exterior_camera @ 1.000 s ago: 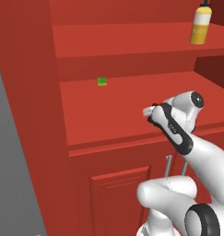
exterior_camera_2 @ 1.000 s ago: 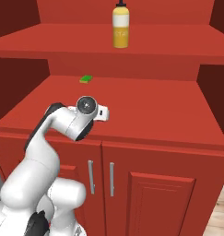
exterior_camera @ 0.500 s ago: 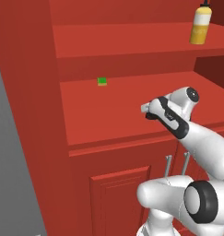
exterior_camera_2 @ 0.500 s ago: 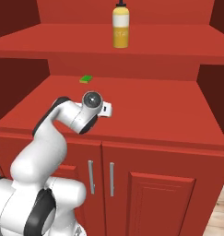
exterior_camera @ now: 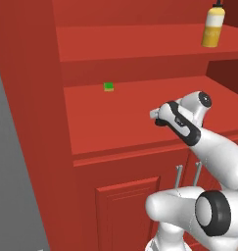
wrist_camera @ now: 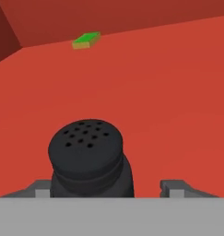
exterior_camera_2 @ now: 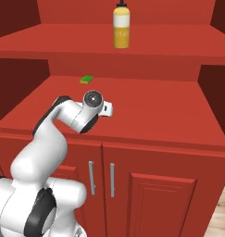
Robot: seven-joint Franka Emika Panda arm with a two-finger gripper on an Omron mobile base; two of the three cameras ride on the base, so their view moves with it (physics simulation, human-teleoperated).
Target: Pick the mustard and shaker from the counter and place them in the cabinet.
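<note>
The black shaker (wrist_camera: 89, 159) with a perforated round top stands on the cabinet's lower red shelf (wrist_camera: 178, 92), low between my finger tips. My gripper (wrist_camera: 106, 189) is open: the left tip is close beside the shaker and the right tip (wrist_camera: 175, 188) stands clear of it. In the left base view my hand (exterior_camera: 162, 115) hovers over the middle of that shelf (exterior_camera: 106, 122). The yellow mustard (exterior_camera: 212, 27) (exterior_camera_2: 121, 28) stands upright on the shelf above, well above my hand.
A tiny green block (exterior_camera: 108, 87) (exterior_camera_2: 86, 79) (wrist_camera: 86, 40) lies at the back of the lower shelf, left of my hand. Red panelled doors with silver handles (exterior_camera_2: 100, 178) are below. The cabinet's side walls (exterior_camera_2: 213, 92) close in the shelf.
My wrist has lifted and moved further in slightly over the lower shelf. The mustard and the green block have not moved.
</note>
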